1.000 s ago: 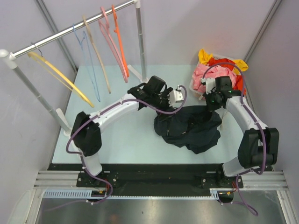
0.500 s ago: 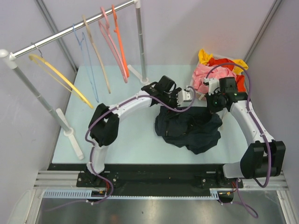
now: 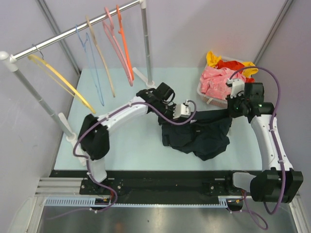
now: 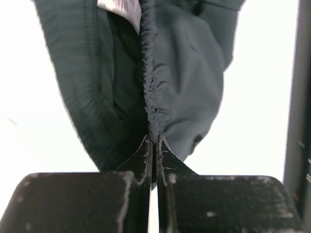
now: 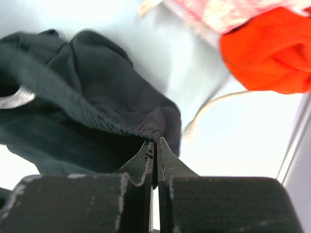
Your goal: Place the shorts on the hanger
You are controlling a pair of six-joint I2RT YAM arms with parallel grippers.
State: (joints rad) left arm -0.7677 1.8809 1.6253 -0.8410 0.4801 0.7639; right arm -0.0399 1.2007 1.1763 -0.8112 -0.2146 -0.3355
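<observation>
The dark shorts (image 3: 199, 137) lie bunched on the pale table, with their waistband stretched between both grippers. My left gripper (image 3: 190, 118) is shut on the gathered waistband at the shorts' left end; in the left wrist view the gripper (image 4: 154, 141) pinches the elastic seam of the shorts (image 4: 187, 73). My right gripper (image 3: 228, 112) is shut on the right end, and in the right wrist view the gripper (image 5: 156, 141) clamps a fold of the shorts (image 5: 97, 97). The pale-pink hanger (image 3: 116, 46) hangs on the rail at the back left, apart from both arms.
An orange hanger (image 3: 125, 43), a beige hanger (image 3: 99, 53), a blue hanger (image 3: 92, 63) and a yellow hanger (image 3: 60, 80) share the rail (image 3: 58, 36). A pile of pink garment (image 3: 218, 82) and red-orange garment (image 5: 272, 53) lies at the back right. A rail post (image 3: 146, 43) stands behind the left arm.
My left gripper has shut on the shorts' waistband. The right arm has swung out to the right, pulling the waistband taut between the two grippers.
</observation>
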